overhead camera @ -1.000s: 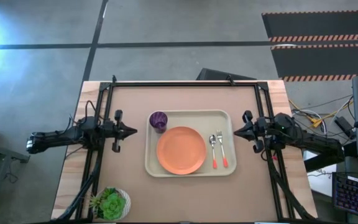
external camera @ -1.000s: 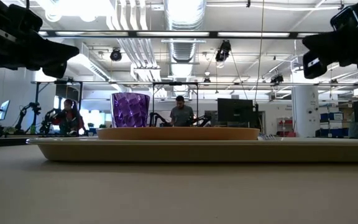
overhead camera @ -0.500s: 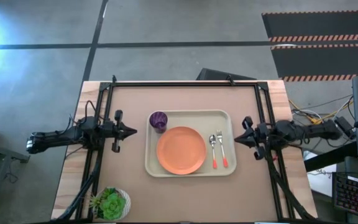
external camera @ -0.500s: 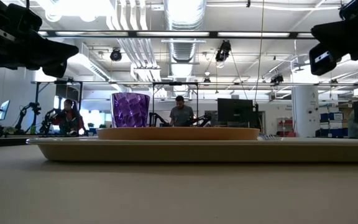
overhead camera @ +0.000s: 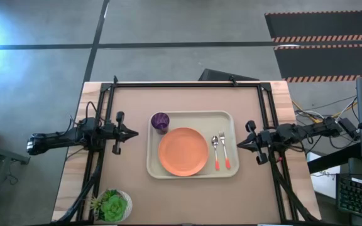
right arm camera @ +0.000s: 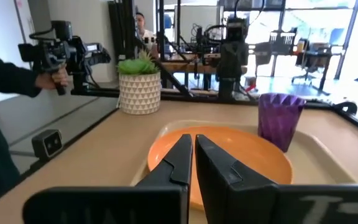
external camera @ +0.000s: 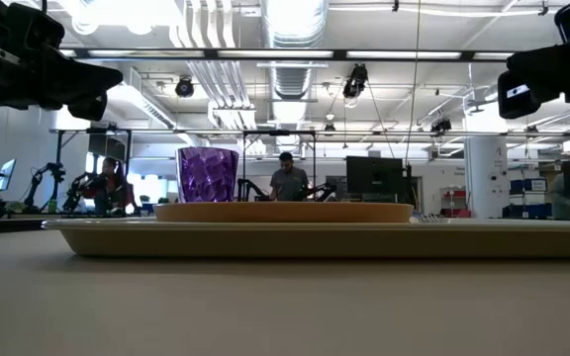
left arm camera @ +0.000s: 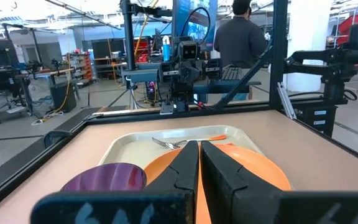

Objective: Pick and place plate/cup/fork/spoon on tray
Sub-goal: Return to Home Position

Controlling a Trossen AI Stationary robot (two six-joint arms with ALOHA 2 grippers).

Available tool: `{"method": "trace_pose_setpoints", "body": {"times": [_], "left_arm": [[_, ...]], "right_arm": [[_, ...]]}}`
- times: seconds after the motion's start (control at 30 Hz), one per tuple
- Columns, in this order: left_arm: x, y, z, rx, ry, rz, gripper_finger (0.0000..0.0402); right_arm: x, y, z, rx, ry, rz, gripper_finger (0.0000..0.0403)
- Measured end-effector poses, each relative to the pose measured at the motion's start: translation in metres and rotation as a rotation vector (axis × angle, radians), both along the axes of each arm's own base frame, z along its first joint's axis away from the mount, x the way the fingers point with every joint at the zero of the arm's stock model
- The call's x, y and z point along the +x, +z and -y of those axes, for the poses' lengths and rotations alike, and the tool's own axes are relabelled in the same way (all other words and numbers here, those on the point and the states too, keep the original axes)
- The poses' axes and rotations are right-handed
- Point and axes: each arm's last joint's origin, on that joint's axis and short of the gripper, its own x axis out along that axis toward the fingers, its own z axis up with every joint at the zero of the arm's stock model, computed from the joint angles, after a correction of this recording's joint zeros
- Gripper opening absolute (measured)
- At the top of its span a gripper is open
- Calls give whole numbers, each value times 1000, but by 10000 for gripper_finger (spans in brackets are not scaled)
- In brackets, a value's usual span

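The cream tray (overhead camera: 192, 119) lies mid-table. On it rest the orange plate (overhead camera: 183, 151), the purple cup (overhead camera: 160, 122) upright at its far left corner, and the spoon (overhead camera: 215, 150) and fork (overhead camera: 224, 150) side by side right of the plate. My left gripper (overhead camera: 134, 132) hangs shut and empty left of the tray, above the table. My right gripper (overhead camera: 239, 144) hangs shut and empty right of the tray. The left wrist view shows the cup (left arm camera: 104, 179) and plate (left arm camera: 253, 168); the right wrist view shows the cup (right arm camera: 280, 121) and plate (right arm camera: 241, 158).
A white pot with a green plant (overhead camera: 110, 205) stands at the table's near left corner. Black frame rails (overhead camera: 105, 113) run along the table's left, right and far sides. People (external camera: 288, 182) stand in the room beyond; a person holds the handle of a jointed arm (right arm camera: 64, 53).
My right gripper has drawn back toward the table's near edge, and its arm has swung round. It stays shut and empty. The left arm and the things on the tray have kept still.
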Motion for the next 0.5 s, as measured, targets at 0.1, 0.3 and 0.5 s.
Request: {"method": "trace_pose_setpoints", "body": {"times": [0.1,0.3,0.5], "left_arm": [[0,0,0,0,0,-2,0],[0,-1,0,0,0,-7,0],[2,-2,0,-3,-1,-30,0]], "right_arm": [[0,0,0,-23,-1,3,11],[0,-1,0,-36,-1,-5,11],[1,-2,0,-62,-1,-7,11]]}}
